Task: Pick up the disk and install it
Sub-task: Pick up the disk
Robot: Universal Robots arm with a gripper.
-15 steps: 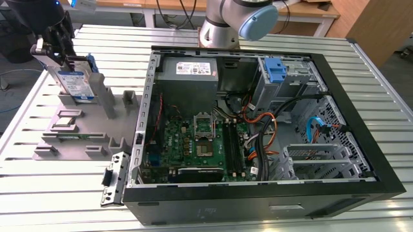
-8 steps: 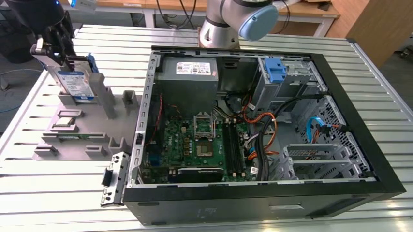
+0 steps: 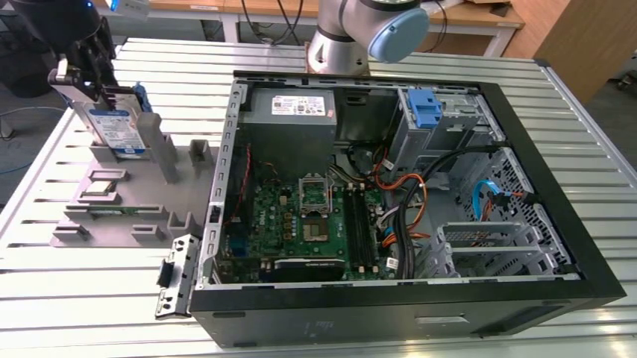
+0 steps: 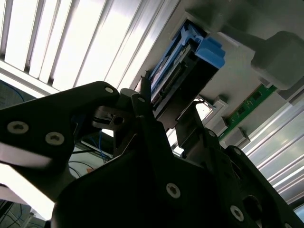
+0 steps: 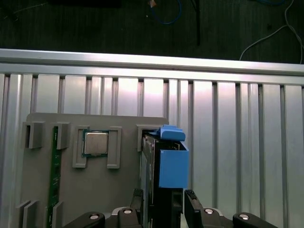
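Note:
The disk (image 3: 118,133) stands on edge in a slot at the far end of the grey fixture (image 3: 130,201), at the exterior view's left; its blue-and-white label faces the camera. My gripper (image 3: 104,101) comes down on it from above. In the first wrist view the disk (image 5: 172,166) shows a blue side rail, and my gripper (image 5: 164,204) has a dark finger pressed against each of its faces. The second wrist view shows the disk (image 4: 183,71) edge-on, reaching out from between the fingers of my gripper (image 4: 164,111).
An open computer case (image 3: 557,186) lies at the exterior view's right, with a motherboard, cables, a grey power-supply box (image 3: 294,108) and a drive bay with a blue latch (image 3: 426,108). The fixture also holds a silver chip (image 5: 96,143) and a green memory stick (image 5: 55,175). The arm's base (image 3: 359,37) stands behind the case.

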